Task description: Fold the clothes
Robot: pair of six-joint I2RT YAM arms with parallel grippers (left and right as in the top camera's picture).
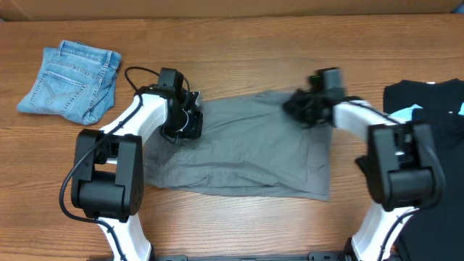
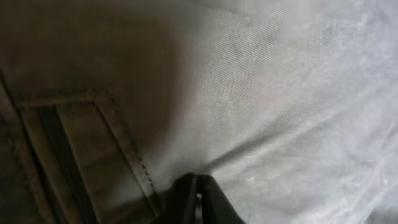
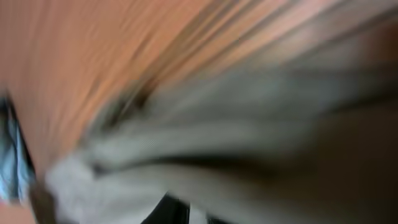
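Grey-khaki shorts (image 1: 246, 152) of creased cotton lie flat, a rough rectangle, at the middle of the wooden tabletop (image 1: 239, 232). The left fingers (image 1: 181, 123) rest on their left half and the right fingers (image 1: 304, 109) at their far right corner. Folded light-blue denim shorts (image 1: 72, 81) lie near the far left corner, black garments (image 1: 428, 109) at the right edge. The left wrist view shows fine twill and a stitched pocket welt (image 2: 93, 155), with the fingers pressed together, pinching a ridge of cloth. The right wrist view is blurred, showing bunched pale cloth; I cannot tell how the fingers stand.
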